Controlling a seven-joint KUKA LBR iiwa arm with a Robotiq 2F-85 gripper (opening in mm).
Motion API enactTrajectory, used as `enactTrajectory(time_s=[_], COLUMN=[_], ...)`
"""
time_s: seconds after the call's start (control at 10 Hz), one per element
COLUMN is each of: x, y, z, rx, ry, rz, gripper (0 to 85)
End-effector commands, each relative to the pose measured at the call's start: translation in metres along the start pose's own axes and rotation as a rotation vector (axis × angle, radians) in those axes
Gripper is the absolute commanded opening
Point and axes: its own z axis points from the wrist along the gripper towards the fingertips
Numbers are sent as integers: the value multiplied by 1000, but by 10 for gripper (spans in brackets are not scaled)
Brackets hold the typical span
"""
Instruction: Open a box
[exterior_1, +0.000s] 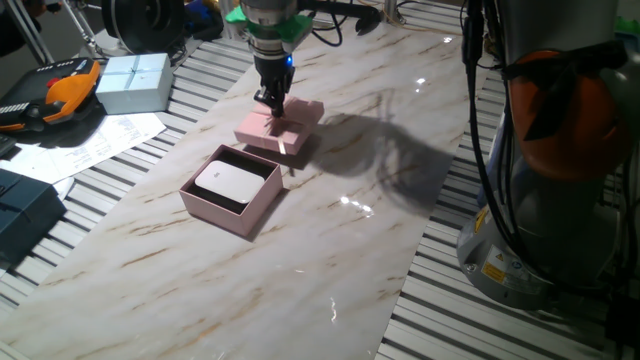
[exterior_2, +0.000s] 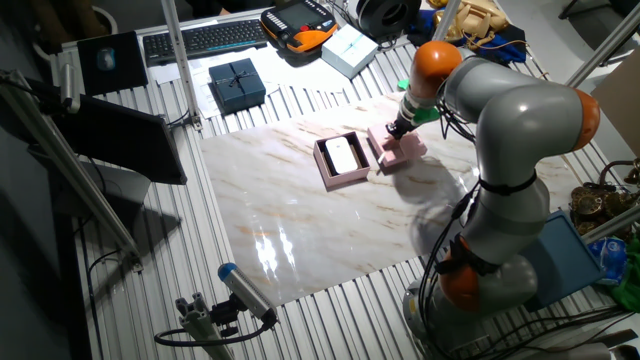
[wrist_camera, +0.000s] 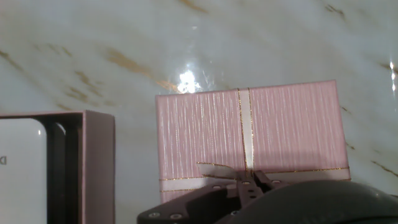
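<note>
Pink box (exterior_1: 232, 189) sits open on the table (exterior_1: 330, 260) with its lid (exterior_1: 281, 127) beside it, so we think opening is nearly done, and our end effector (exterior_1: 272, 103), pinched on the lid's bow, must let go next.

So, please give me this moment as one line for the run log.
pale-pink cardboard box base: open, white insert visible | pink ribboned lid: off, held above marble table beside base | hand: at lid's bow

Glossy marble-look tabletop (exterior_1: 330, 250), matt ribbed pink cardboard lid (wrist_camera: 249, 134), smooth white insert (exterior_1: 235, 183)
</note>
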Motion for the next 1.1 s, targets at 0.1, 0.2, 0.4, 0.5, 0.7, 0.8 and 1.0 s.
enactTrajectory(time_s=[0.1,0.2,0.4,0.5,0.7,0.8,1.0], x=[1,1,2,2,4,5,8], y=[0,-1,-2,-2,-1,0,2], z=[5,7,12,15,19,20,23], rx=[-4,-9,-8,-8,-16,-13,-17], ry=[-3,-4,-7,-9,-15,-21,-40], rz=[3,2,1,1,6,10,31], gripper=[0,0,0,0,0,0,170])
